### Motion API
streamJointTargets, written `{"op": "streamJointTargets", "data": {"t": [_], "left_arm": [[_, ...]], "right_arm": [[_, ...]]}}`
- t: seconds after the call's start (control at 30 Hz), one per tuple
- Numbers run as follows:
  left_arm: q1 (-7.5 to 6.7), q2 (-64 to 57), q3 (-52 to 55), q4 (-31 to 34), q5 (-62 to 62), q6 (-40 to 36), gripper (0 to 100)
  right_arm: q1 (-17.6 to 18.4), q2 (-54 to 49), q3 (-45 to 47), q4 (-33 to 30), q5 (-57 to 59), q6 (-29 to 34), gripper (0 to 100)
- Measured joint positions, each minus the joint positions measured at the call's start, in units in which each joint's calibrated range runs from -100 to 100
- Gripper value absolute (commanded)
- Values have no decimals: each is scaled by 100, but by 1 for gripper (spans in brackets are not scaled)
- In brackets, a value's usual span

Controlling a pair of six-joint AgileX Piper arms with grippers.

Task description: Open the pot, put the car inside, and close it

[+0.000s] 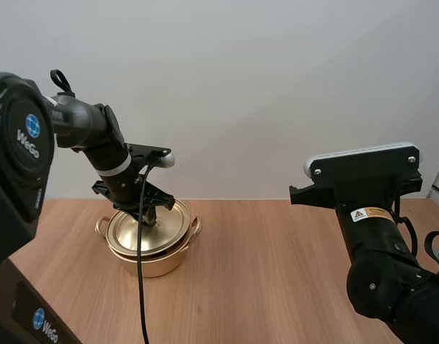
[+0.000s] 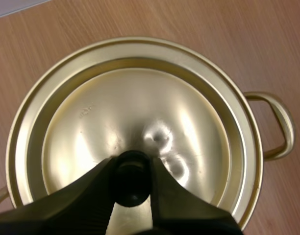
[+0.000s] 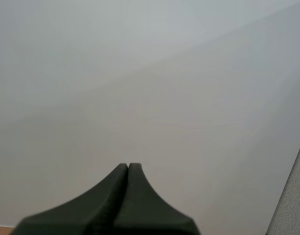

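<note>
Pot [image 1: 156, 264]: brass-coloured, on the wooden table [image 1: 277, 272], left part of the scene, toward the far edge. Two loop handles, one on its left side [image 1: 101, 228] and one on its right [image 1: 196, 228].

Lid [image 1: 169, 223]: on the pot but tilted and not yet seated, with a dark gap between its near right edge and the pot's rim. The inside of the pot is covered, so the contents cannot be told. The lid's dome has a few small dents [image 2: 162, 138] just beside the knob.

Knob [image 2: 132, 180]: black, round, at the centre of the lid.

Left gripper [image 1: 149, 215]: down on the lid's centre, the arm coming in from the upper left and sloping down to it. In the left wrist view the two black fingers [image 2: 98, 183] stand on either side of the knob with their tips pressed against it, so the gripper is clamped on the knob. The fingers cover the knob's sides and the part of the lid nearest the camera. The far half of the lid and one handle are in plain sight there.

Right arm [image 1: 377, 236]: at the right of the scene, near side, raised above the table and well apart from the pot. Wood surface lies between the two.

Right gripper [image 3: 128, 165]: in its own wrist view the fingers lie together as one dark wedge, closed with nothing between them.

In the way of the pot's inside: the lid itself, with the left gripper and its wrist directly over it.
</note>
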Motion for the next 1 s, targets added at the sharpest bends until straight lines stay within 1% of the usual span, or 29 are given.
{"op": "streamJointTargets", "data": {"t": [0.2, 0.27, 0.33, 0.47, 0.53, 0.6, 0.7, 0.77, 0.8, 0.83, 1.0], "left_arm": [[0, 186, 70, 29, -10, 78, 0], [0, 238, 134, 29, -35, 102, 2], [0, 298, 149, 19, -55, 116, 7], [0, 327, 149, -4, -55, 116, 26], [0, 327, 149, -4, -55, 116, 37], [0, 327, 152, -15, -55, 106, 51], [0, 332, 164, -29, -71, 69, 76], [0, 332, 164, -19, -56, 69, 89], [0, 332, 164, -19, -56, 69, 93], [0, 332, 164, -30, -56, 69, 95], [0, 298, 142, -9, -64, 69, 95]], "right_arm": [[0, 0, 0, 0, 0, 0, 0], [0, 0, 0, 0, 0, 0, 0], [0, 0, 0, 0, 0, 0, 0], [0, 0, 0, 0, 0, 0, 0], [0, 0, 0, 0, 0, 0, 0], [0, 0, 0, 0, 0, 0, 0], [0, 0, 0, 0, 0, 0, 0], [0, 0, 0, 0, 0, 0, 0], [0, 0, 0, 0, 0, 0, 0], [0, 0, 0, 0, 0, 0, 0], [0, 0, 0, 0, 0, 0, 0]]}}
